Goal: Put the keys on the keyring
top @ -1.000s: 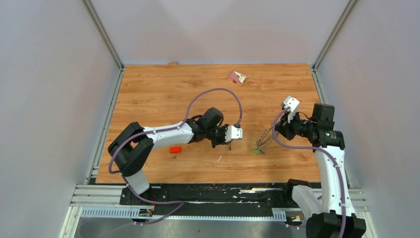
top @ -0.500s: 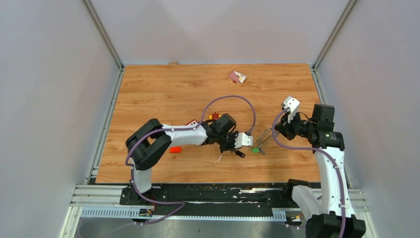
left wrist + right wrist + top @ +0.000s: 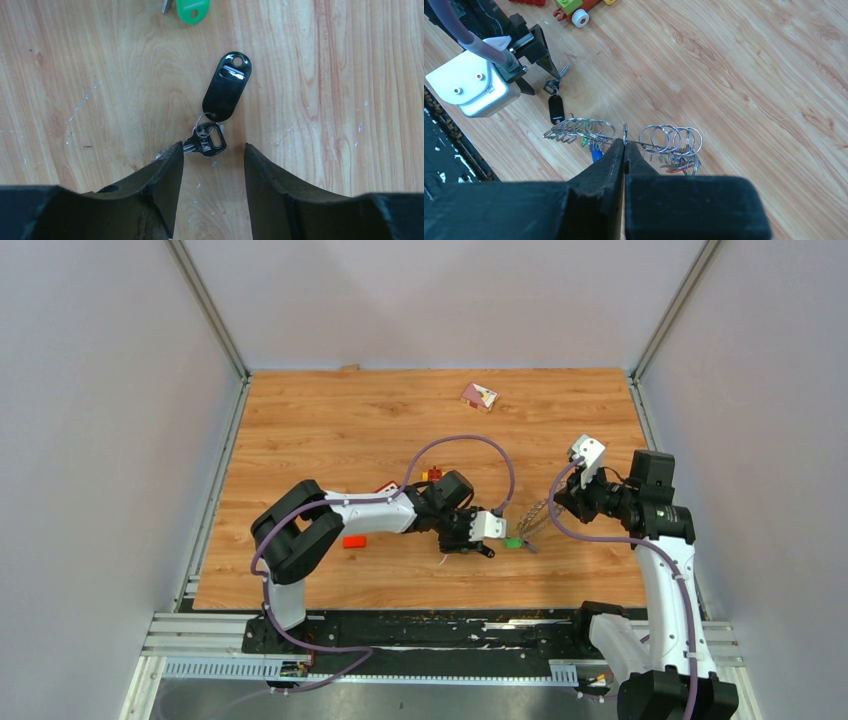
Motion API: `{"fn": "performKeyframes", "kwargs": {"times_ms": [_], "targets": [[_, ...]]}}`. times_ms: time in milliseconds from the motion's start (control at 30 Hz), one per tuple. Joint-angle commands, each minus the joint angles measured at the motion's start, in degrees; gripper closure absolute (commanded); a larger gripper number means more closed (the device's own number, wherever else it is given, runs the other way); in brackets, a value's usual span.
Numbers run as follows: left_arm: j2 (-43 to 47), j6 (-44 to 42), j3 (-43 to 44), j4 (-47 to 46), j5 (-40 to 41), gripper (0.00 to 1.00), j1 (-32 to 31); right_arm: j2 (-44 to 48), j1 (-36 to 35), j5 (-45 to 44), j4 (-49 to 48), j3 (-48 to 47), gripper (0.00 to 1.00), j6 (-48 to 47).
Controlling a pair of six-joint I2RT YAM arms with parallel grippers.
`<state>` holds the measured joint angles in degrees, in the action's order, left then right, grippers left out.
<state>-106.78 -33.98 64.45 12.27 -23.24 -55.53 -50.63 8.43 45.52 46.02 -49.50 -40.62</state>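
A black-headed key (image 3: 207,140) with a black oval tag (image 3: 227,85) lies flat on the wood. My left gripper (image 3: 212,146) stands open around it, and the key's blade runs under the left fingertip (image 3: 172,152). In the top view the left gripper (image 3: 478,545) sits low at the table's middle front. My right gripper (image 3: 624,144) is shut on the thin wire of the keyring (image 3: 646,145), holding it above the table with several small rings and keys hanging from it. From above, the keyring (image 3: 535,515) hangs left of the right gripper (image 3: 560,502). A green key (image 3: 514,542) rests below it.
A red brick (image 3: 353,541) lies left of the left arm's wrist. A red-and-yellow toy car (image 3: 432,475) sits behind that arm. A small pink-and-white object (image 3: 478,395) lies near the back edge. Grey walls enclose the table on three sides.
My left arm swung right toward the keyring, lowered, and opened, releasing the black key onto the table. The right arm and the keyring have stayed still.
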Motion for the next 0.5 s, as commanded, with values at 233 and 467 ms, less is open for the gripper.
{"fn": "performKeyframes", "kwargs": {"times_ms": [233, 467], "targets": [[-3.61, -8.85, 8.76, 6.71, -6.13, 0.43, -0.20, 0.88, -0.16, 0.89, -2.56, 0.12, 1.00, -0.75], [-7.59, -11.49, 13.97, 12.95, -7.88, 0.46, -0.20, 0.88, -0.17, 0.80, -2.25, 0.28, 1.00, -1.13]]}}
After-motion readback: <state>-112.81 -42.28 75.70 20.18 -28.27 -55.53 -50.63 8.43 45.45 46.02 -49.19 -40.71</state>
